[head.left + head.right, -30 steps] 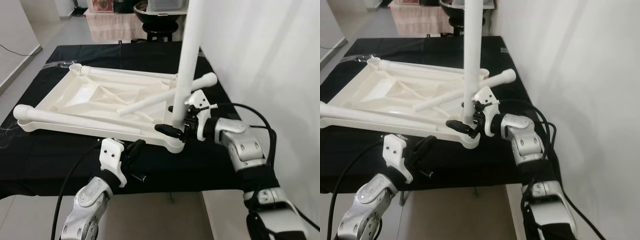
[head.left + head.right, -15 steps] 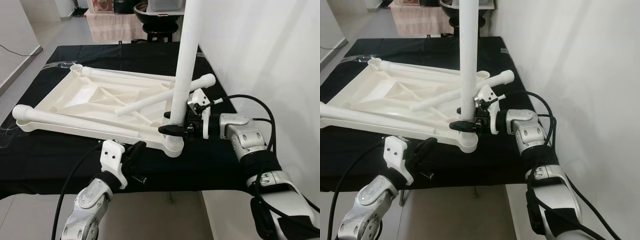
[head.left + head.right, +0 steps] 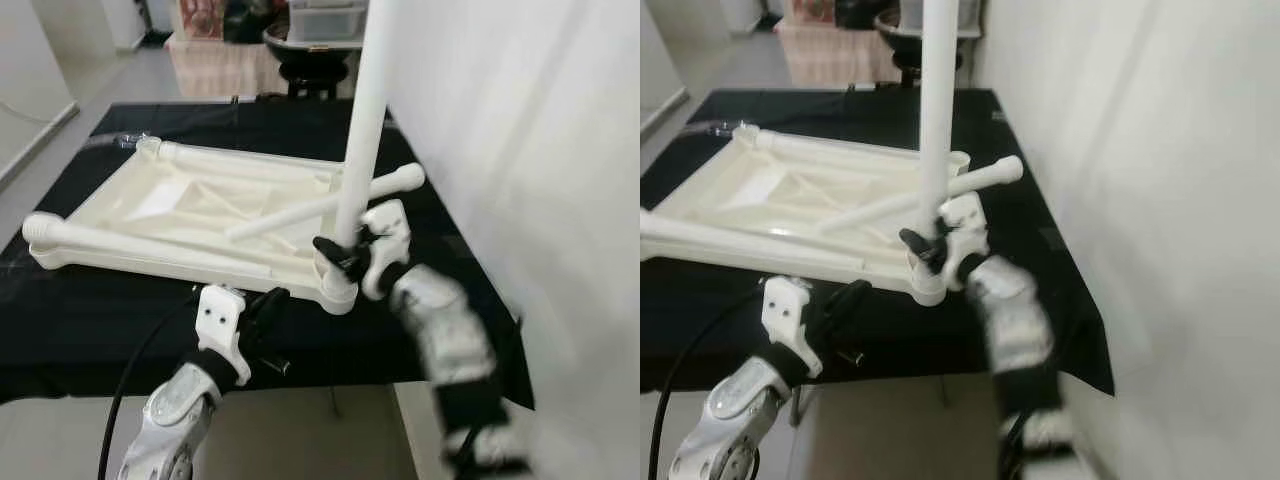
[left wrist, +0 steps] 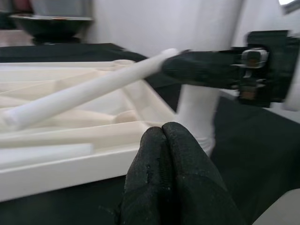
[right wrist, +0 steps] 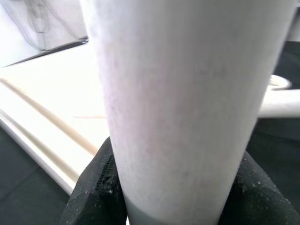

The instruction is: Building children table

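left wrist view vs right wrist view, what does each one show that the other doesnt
Left wrist view: the left gripper's shut fingers short of the tabletop's edge, a loose leg lying slanted across it, and the right gripper seen from the side on the upright leg.

Right wrist view: the upright leg close up, with black fingers pressed on both of its sides.

Both: the upright leg, the white tabletop and the black cloth.

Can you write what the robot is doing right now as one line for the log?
step: fitting upright white table leg into corner socket | right gripper: shut on leg near base | left gripper: shut, idle by upturned white plastic tabletop
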Available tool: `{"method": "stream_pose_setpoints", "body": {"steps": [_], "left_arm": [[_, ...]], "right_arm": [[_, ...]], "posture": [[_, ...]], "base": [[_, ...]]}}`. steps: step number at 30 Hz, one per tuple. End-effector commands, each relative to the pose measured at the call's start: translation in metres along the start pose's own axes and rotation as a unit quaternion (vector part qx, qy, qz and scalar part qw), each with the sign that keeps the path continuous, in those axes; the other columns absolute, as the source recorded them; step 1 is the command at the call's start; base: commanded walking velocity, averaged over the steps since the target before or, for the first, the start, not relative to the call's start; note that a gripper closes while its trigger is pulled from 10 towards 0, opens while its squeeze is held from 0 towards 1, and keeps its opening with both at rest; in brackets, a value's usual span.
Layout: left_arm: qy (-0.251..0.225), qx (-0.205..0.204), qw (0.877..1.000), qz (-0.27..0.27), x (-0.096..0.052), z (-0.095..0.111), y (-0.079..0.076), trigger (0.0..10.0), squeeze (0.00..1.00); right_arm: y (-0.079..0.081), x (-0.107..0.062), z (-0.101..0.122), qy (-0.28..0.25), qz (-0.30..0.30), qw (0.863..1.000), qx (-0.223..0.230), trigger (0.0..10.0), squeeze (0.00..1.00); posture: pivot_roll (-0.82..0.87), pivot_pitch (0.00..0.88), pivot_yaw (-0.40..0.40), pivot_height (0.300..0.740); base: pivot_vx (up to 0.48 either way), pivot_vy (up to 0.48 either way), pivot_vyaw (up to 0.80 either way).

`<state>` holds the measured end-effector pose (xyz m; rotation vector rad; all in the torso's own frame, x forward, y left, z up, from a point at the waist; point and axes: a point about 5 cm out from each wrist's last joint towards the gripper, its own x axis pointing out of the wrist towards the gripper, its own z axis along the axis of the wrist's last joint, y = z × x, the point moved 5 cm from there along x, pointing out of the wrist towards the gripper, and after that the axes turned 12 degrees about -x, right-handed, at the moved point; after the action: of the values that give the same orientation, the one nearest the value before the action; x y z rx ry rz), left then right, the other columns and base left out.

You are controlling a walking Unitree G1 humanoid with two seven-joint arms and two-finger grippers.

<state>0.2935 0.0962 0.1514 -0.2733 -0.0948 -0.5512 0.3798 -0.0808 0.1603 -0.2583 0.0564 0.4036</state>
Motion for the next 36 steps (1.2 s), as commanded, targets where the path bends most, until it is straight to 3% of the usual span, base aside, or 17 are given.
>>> {"method": "stream_pose_setpoints", "body": {"steps": [1,6,7,8,9,14,15,18,19,20,22,24,25,33,34,35,36], "left_arm": [[0.007,0.002,1.000,0.001,-0.001,-0.002,0.002,10.0,0.00],[0.007,0.003,1.000,0.002,0.000,-0.002,0.003,10.0,0.00],[0.005,0.003,1.000,0.006,0.000,-0.001,0.004,10.0,0.00],[0.002,0.003,1.000,0.010,0.000,-0.001,0.005,10.0,0.00],[0.001,0.003,1.000,0.012,0.000,-0.001,0.005,10.0,0.00],[0.001,0.003,1.000,0.011,0.001,-0.001,0.005,10.0,0.00],[0.001,0.003,1.000,0.010,0.002,-0.001,0.005,10.0,0.00],[0.002,0.003,1.000,0.009,0.003,-0.002,0.004,10.0,0.00],[0.002,0.003,1.000,0.009,0.003,-0.002,0.004,10.0,0.00],[0.002,0.003,1.000,0.009,0.003,-0.002,0.004,10.0,0.00],[0.002,0.003,1.000,0.009,0.003,-0.002,0.004,10.0,0.00],[0.002,0.003,1.000,0.009,0.003,-0.002,0.004,10.0,0.00],[0.003,0.003,1.000,0.009,0.003,-0.003,0.004,10.0,0.00],[0.005,0.002,1.000,0.007,0.004,-0.004,0.002,10.0,0.00],[0.005,0.003,1.000,0.007,0.003,-0.004,0.002,10.0,0.00],[0.005,0.003,1.000,0.007,0.003,-0.004,0.002,10.0,0.00],[0.005,0.003,1.000,0.007,0.003,-0.004,0.002,10.0,0.00]], "right_arm": [[0.000,-0.006,-0.046,0.088,0.001,0.996,0.023,0.0,0.00],[-0.005,0.005,-0.038,0.068,0.008,0.997,0.031,0.0,0.00],[-0.005,0.008,-0.032,0.054,0.010,0.998,0.039,10.0,0.00],[0.001,0.009,-0.023,0.034,0.037,0.997,0.056,10.0,0.86],[0.006,0.009,-0.016,0.019,0.062,0.996,0.066,10.0,1.00],[0.019,0.005,0.008,-0.012,0.122,0.990,0.074,10.0,1.00],[0.017,0.004,0.015,-0.027,0.165,0.985,0.045,10.0,0.00],[0.015,-0.004,0.023,-0.050,0.266,0.963,-0.003,10.0,0.00],[0.015,-0.004,0.023,-0.050,0.266,0.963,-0.003,10.0,0.00],[0.014,-0.009,0.025,-0.059,0.296,0.953,-0.019,10.0,0.00],[0.014,-0.009,0.025,-0.059,0.296,0.953,-0.019,10.0,0.00],[0.009,-0.018,0.028,-0.067,0.355,0.932,-0.037,10.0,0.00],[0.005,-0.024,0.029,-0.068,0.397,0.914,-0.050,10.0,0.00],[-0.002,-0.017,0.021,-0.047,0.418,0.906,-0.042,10.0,0.00],[-0.003,-0.016,0.021,-0.046,0.425,0.903,-0.041,7.2,0.00],[-0.003,-0.016,0.021,-0.046,0.425,0.903,-0.041,7.2,0.00],[-0.002,-0.015,0.021,-0.047,0.429,0.901,-0.040,0.0,0.00]], "posture": [[-0.01,0.099,-0.028,0.740],[0.00,0.096,-0.035,0.740],[0.00,0.096,-0.035,0.740],[0.00,0.093,-0.037,0.740],[0.00,0.093,-0.037,0.740],[0.00,0.090,-0.041,0.740],[0.00,0.083,-0.042,0.740],[0.00,0.081,-0.044,0.740],[0.00,0.081,-0.044,0.740],[0.00,0.081,-0.044,0.740],[0.00,0.081,-0.044,0.740],[0.00,0.079,-0.044,0.740],[0.00,0.080,-0.042,0.740],[0.00,0.079,-0.042,0.740],[0.01,0.079,-0.040,0.740],[0.01,0.079,-0.040,0.740],[0.02,0.079,-0.041,0.740]], "base": [[0.000,0.000,0.00],[0.000,0.000,0.00],[0.000,0.000,0.00],[0.000,0.000,0.00],[0.000,0.000,0.00],[0.000,0.000,0.00],[0.000,0.000,0.00],[0.000,0.000,0.00],[0.000,0.000,0.00],[0.000,0.000,0.00],[0.000,0.000,0.00],[0.000,0.000,0.00],[0.000,0.000,0.00],[0.000,0.000,0.00],[0.000,0.000,0.00],[0.000,0.000,0.00],[0.000,0.000,0.00]]}}
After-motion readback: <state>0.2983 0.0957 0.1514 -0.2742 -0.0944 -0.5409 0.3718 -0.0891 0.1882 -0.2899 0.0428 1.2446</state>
